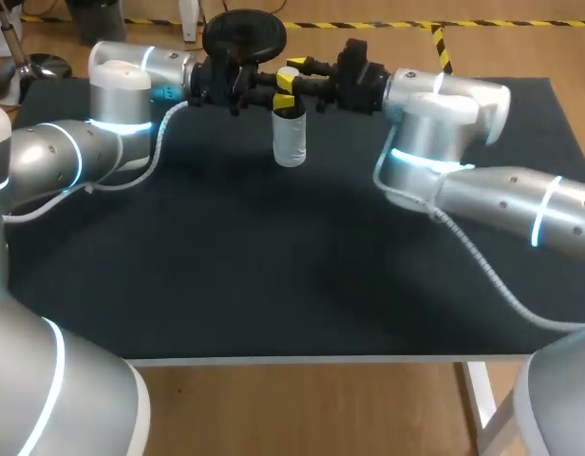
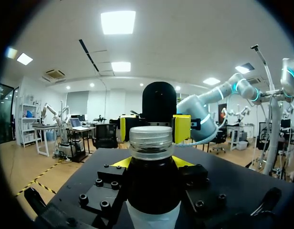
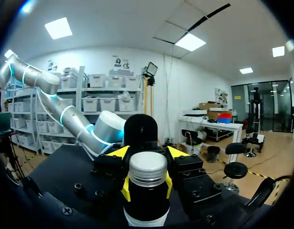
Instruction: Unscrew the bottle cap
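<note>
One bottle (image 1: 290, 142) stands upright on the black table (image 1: 273, 275) with its silver cap (image 2: 151, 138) on. At the bottle's neck, just under the cap, the left gripper (image 2: 152, 163) looks clenched, with a yellow tip against the dark neck on each side. Directly above it, the right gripper (image 3: 148, 152) looks clamped on the cap, a tip pressed to each side.

The likeliest trouble, as I judge it, is the bottle turning with the cap. If the hold on the neck is too light, the twist spins the whole bottle and loosens nothing. The ribbed cap could also slip between the right tips if the squeeze is weak.

The two sets of tips sit one right above the other, so a wrist roll that dips even a little could knock them together. Any sideways pull during the turn would lever the bottle over on its base.

Behind the bottle, the table's far edge is near, so there is little room that way. In front of the bottle the cloth lies bare and wide. To either side of the bottle, the arms' own bodies and cables take up the room.
</note>
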`<state>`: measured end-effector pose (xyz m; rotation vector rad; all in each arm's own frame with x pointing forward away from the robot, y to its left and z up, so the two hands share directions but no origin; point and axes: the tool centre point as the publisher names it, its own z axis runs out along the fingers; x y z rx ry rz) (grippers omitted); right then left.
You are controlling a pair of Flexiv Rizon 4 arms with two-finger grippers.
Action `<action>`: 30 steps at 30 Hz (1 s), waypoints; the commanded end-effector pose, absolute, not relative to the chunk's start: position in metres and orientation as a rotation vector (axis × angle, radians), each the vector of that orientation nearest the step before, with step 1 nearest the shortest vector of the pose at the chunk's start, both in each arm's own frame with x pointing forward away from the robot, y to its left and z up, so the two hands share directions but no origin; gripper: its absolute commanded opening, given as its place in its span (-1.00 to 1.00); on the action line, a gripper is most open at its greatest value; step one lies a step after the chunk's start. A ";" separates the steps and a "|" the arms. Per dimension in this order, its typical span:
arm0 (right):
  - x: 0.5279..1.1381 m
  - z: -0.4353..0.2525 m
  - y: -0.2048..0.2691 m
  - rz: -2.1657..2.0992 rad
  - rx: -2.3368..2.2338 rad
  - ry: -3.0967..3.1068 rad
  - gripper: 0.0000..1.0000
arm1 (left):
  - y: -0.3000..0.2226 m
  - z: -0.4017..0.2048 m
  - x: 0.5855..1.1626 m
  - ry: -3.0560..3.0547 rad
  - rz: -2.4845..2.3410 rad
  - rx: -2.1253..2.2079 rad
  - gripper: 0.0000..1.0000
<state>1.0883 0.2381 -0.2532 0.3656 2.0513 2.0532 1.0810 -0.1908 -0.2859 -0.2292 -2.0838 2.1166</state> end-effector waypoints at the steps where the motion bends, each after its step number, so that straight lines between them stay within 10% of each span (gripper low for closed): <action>1: 1.098 -0.262 0.230 2.260 0.033 2.228 -1.00 | -0.189 -0.285 1.082 -2.075 2.114 -0.239 -1.00; 30: 1.095 -0.211 0.227 2.546 -0.887 2.411 -1.00 | -0.189 -0.285 1.082 -2.075 2.114 -0.239 -1.00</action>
